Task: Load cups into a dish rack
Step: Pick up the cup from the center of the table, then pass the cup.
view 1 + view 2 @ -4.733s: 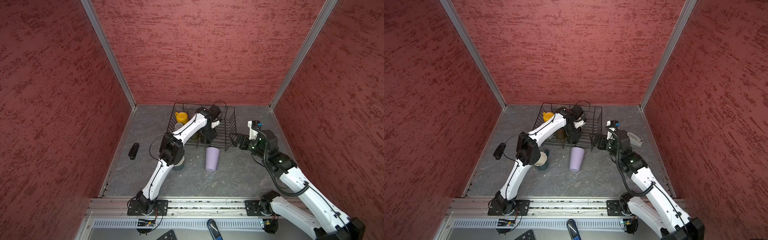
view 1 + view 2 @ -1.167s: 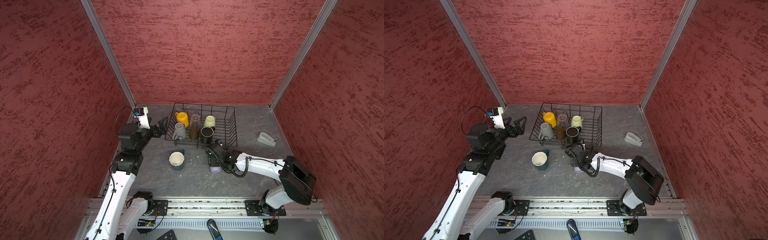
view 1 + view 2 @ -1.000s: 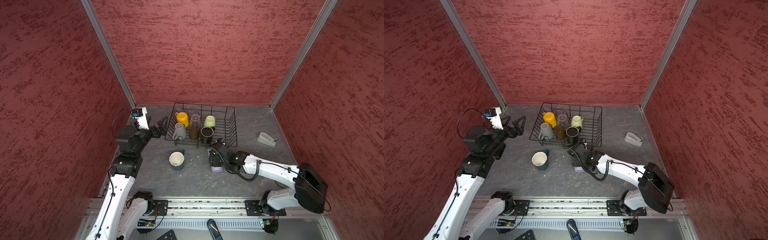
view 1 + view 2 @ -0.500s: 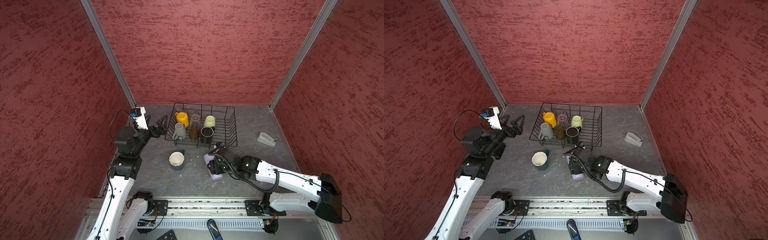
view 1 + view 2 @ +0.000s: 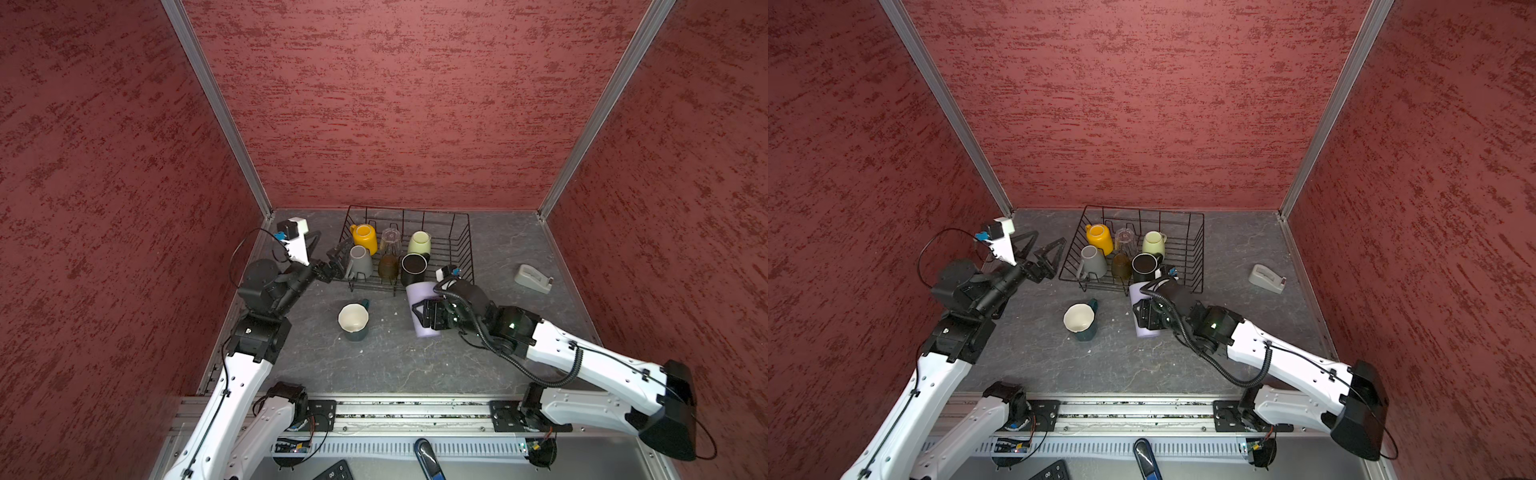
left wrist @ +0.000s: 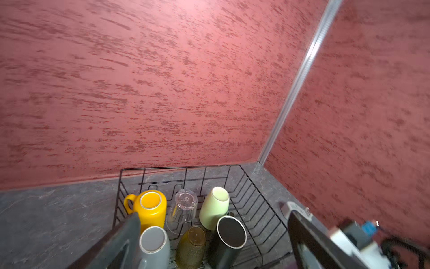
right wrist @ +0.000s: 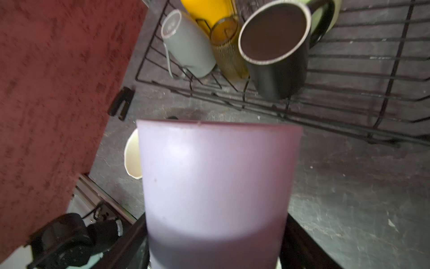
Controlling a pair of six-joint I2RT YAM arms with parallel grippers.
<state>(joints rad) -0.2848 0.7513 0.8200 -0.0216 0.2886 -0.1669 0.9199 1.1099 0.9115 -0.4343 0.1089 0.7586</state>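
The black wire dish rack (image 5: 466,249) (image 5: 1197,249) (image 6: 256,186) (image 7: 349,76) stands at the back and holds the yellow mug (image 5: 365,237), clear glass (image 5: 390,239), pale green mug (image 5: 419,243), grey mug (image 5: 360,262), amber-olive glass (image 5: 388,266) and black mug (image 5: 413,268). My right gripper (image 5: 432,316) (image 5: 1148,316) (image 7: 214,233) is shut on the lilac tumbler (image 5: 419,303) (image 7: 216,174), tilted above the table just in front of the rack. The teal mug (image 5: 353,322) (image 5: 1080,322) stands upright on the table. My left gripper (image 5: 330,245) (image 5: 1048,240) (image 6: 214,215) hovers open beside the rack's left end.
A grey tape dispenser (image 5: 534,279) (image 5: 1266,279) lies at the right of the rack. A small black object (image 7: 122,103) lies by the left wall. Red walls close in three sides, and a metal rail (image 5: 395,409) runs along the front.
The right gripper has raised the lilac tumbler off the table and tipped it, while its arm moved in toward the middle. The left gripper has risen from the rack and moved left.
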